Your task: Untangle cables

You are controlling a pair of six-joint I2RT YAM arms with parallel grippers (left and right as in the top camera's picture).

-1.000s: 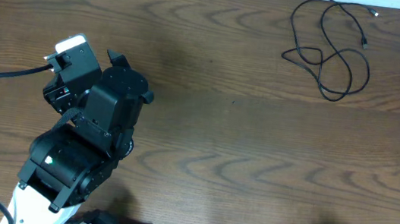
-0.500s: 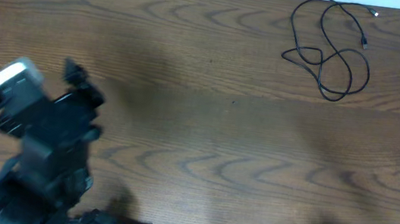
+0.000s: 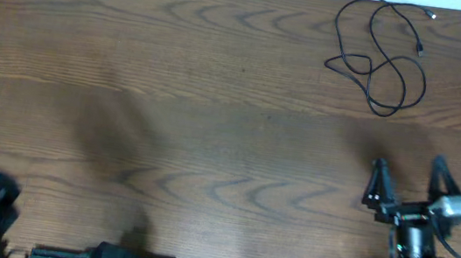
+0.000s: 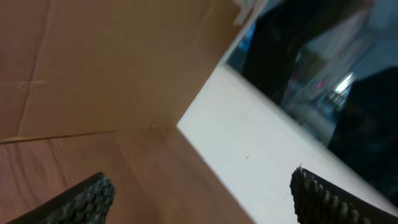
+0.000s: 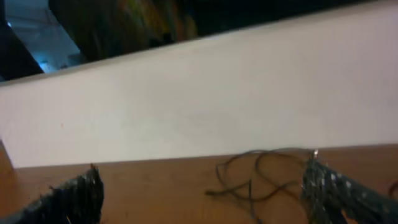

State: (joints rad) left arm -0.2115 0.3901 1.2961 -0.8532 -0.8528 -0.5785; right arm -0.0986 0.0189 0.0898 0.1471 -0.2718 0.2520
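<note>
Overhead: right gripper (image 3: 408,167), jaws spread and empty, is nearer arm. Looped black cable (image 3: 372,67) lies at its 11 o'clock, well apart. Left gripper (image 4: 202,199) also spread, empty, far off.

Right gripper (image 5: 202,180) spread wide, textured fingertips (image 5: 71,198) at both lower corners, nothing between them. Beyond, a looped black cable (image 5: 261,177) lies on the wooden table (image 5: 143,186) near its far edge. White wall (image 5: 199,106) behind; dark blur above.
</note>
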